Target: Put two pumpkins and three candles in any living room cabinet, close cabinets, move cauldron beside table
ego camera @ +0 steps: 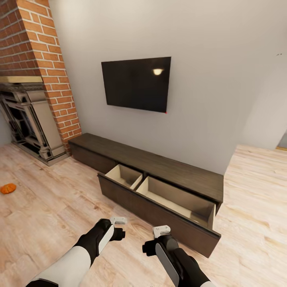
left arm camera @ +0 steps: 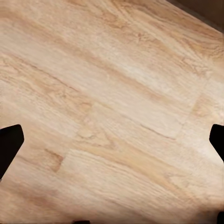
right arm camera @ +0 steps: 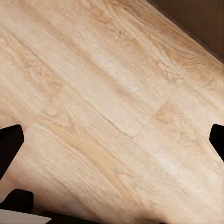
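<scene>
We face the cabinet (ego camera: 159,175), which stands along the grey wall under the black TV (ego camera: 136,83). Its wide drawer (ego camera: 159,201) is pulled out toward us; the pale compartments inside look bare, though the near corners are hidden behind the drawer front. One pumpkin (ego camera: 8,188) lies on the wood floor (ego camera: 48,207) at the far left edge of the head view, in front of the fireplace (ego camera: 28,119) and well apart from the cabinet.

Left gripper (left arm camera: 112,137) and right gripper (right arm camera: 112,140) both hang over bare floor just short of the drawer front. In each wrist view the dark fingertips sit at opposite edges with only planks between them, so both sets of jaws stand wide and hold nothing.

Judged step: drawer ready, no item loaded, we are between fetches. The next move calls for turning the base left toward the pumpkin, lowering one arm to floor level and closing around the ribbed body. It may roll when nudged, so the approach should be from above. Candles and cauldron remain to be located.
</scene>
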